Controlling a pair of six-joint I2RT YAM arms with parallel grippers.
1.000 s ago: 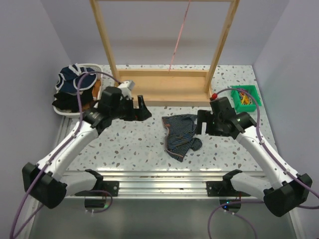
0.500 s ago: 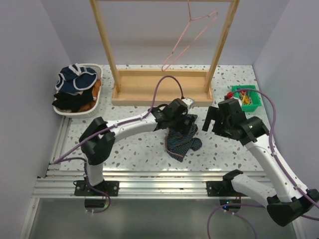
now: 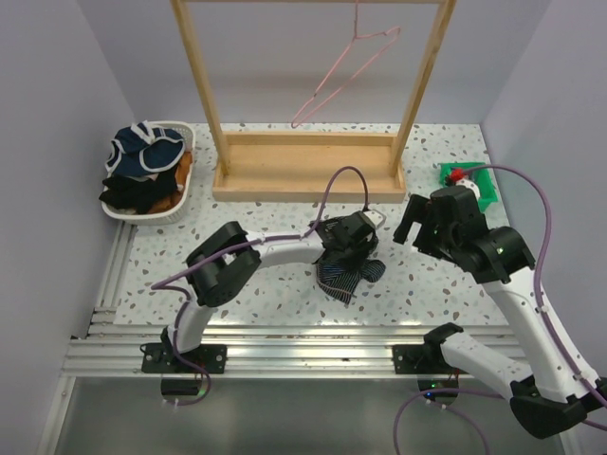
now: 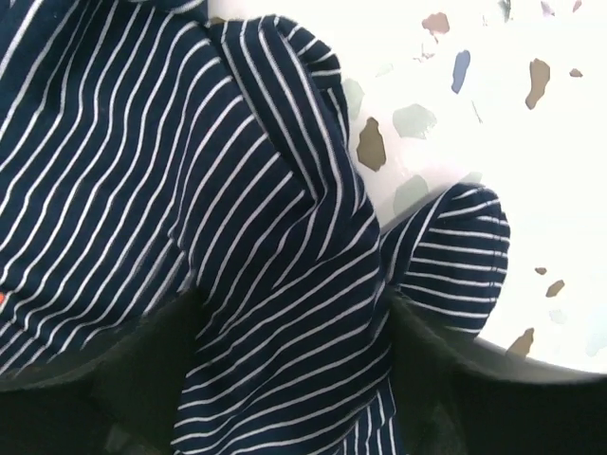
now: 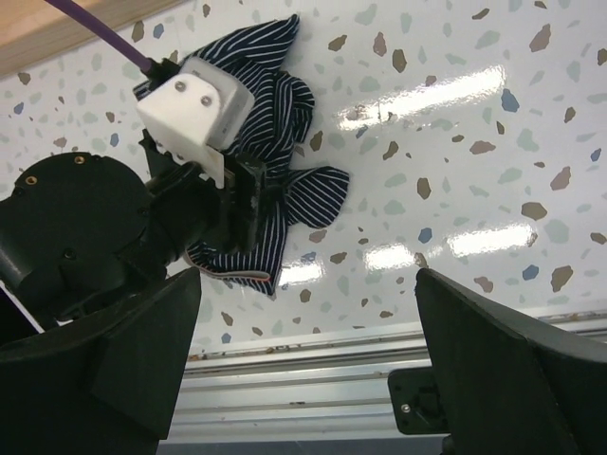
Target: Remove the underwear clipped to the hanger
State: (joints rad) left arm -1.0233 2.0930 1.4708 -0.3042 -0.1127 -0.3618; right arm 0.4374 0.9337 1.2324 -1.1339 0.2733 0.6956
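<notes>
Left claw (image 3: 348, 252) straddles the underwear (image 4: 237, 190), fingers spread (right claw (image 5: 308, 277) gapes wide, empty).

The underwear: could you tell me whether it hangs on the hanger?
Off. The underwear lies crumpled on the table; the hanger hangs bare on the wooden frame.

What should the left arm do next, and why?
Probably close the left hand on the underwear. It already lies on the table, off the hanger, and the left wrist view shows a fold of it between the open fingers, so gripping seems the step before lifting it away.
</notes>
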